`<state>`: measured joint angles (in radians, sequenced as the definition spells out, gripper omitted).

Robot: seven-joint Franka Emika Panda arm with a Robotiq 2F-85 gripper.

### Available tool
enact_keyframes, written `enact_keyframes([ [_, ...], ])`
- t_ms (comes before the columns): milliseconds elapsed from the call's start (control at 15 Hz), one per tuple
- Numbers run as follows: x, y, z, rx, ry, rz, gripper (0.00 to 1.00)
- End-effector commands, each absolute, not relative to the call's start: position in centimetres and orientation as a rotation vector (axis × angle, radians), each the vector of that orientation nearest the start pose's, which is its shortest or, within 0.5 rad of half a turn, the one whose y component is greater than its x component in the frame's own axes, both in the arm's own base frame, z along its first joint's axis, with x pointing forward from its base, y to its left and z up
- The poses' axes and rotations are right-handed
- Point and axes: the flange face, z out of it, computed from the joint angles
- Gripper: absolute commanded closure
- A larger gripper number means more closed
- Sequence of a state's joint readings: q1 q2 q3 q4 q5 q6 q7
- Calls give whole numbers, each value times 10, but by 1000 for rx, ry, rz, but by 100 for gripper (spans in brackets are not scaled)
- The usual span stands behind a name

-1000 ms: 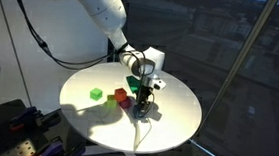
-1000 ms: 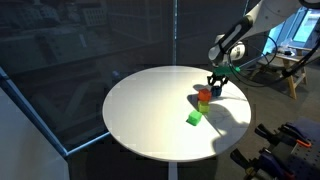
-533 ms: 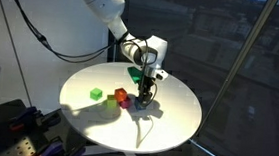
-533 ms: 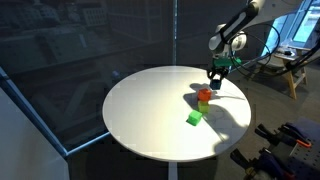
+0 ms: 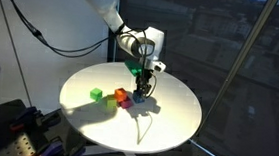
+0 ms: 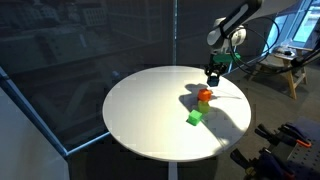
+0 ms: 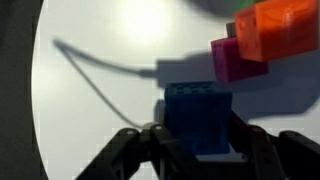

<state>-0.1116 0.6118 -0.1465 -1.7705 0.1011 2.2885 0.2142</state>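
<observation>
In the wrist view a blue block [image 7: 197, 112] sits between my gripper's [image 7: 197, 138] two dark fingers, which are shut on its sides. Beyond it on the white table lie a magenta block [image 7: 238, 58] and an orange block [image 7: 285, 28], touching each other. In both exterior views the gripper [image 5: 142, 84] [image 6: 213, 72] hangs a little above the round table, beside the orange block [image 5: 121, 94] [image 6: 204, 96]. A green block [image 5: 96, 94] [image 6: 194, 117] lies apart from that cluster.
The round white table [image 5: 177, 116] [image 6: 140, 110] stands beside dark glass walls. The shadow of a thin cable [image 5: 140, 130] [image 7: 105, 72] runs across the tabletop towards its edge. Black equipment [image 5: 10, 128] sits on the floor near the table.
The arm has lifted the gripper straight up from the tabletop, carrying the blue block with it. The orange, magenta and green blocks stay where they were.
</observation>
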Motion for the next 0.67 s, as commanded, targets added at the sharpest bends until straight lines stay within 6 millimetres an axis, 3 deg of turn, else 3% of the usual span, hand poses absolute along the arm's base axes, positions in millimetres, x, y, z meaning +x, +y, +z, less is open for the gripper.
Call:
enact_keyframes([
  [0, 620, -147, 230, -3078, 711, 119, 69],
  [600, 601, -128, 253, -3157, 520, 47, 69],
])
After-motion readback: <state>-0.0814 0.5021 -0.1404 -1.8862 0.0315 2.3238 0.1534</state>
